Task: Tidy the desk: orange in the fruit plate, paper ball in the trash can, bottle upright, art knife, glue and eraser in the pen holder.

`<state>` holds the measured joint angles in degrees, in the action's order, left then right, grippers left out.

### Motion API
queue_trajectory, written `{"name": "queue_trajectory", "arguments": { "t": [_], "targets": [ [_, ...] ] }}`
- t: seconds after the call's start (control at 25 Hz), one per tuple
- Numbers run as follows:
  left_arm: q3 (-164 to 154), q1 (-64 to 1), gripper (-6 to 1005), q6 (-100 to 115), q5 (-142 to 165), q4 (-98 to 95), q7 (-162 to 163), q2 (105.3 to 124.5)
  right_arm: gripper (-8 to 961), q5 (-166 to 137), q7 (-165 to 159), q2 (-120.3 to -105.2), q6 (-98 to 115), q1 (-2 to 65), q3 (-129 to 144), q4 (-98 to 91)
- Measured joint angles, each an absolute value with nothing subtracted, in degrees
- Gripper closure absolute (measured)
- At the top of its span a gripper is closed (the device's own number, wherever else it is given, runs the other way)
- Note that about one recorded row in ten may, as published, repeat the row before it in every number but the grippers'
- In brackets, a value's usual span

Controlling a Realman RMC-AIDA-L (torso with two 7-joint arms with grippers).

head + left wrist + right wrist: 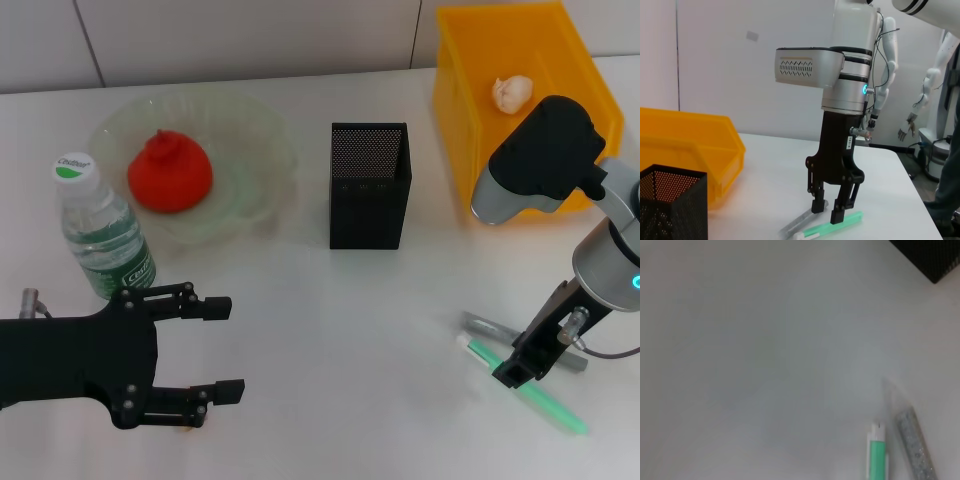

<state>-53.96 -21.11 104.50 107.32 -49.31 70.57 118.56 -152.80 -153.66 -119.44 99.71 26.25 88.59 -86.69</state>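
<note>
Art knife [530, 392]: slim green-and-white stick lying flat on the white desk [330, 350] at near right, angled, touching or just beside a grey glittery tube, the glue [495, 328], which lies along its far side. Right gripper [512, 372]: pointing straight down over both sticks, fingers parted by a small gap, one tip at each side of the green stick's middle, tips at or just above the desk; nothing lifted.

Left gripper [228, 348]: near left, level above the desk, pointing right, fingers spread wide, holding nothing.

Bottle [103, 232]: upright at left, just beyond the left gripper, white cap on, green label.

Pen holder [369, 190]: black mesh cup, centre, upright; contents cannot be told.

Orange [169, 172]: red-orange, resting inside the fruit plate [255, 135], far left, beyond the bottle.

Trash can [460, 120]: yellow bin, far right, partly behind the right arm. Paper ball [512, 93]: white wad lying inside it.
</note>
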Motion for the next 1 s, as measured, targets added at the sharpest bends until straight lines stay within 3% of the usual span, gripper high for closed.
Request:
{"name": "queue_trajectory", "arguments": {
  "t": [1.0],
  "targets": [
    [-54.0,-21.0,218,104.4,107.3,-49.2,70.0,118.56,531,-153.4,-153.7,-119.41,97.7,26.5,91.0,-84.9]
  ]
}}
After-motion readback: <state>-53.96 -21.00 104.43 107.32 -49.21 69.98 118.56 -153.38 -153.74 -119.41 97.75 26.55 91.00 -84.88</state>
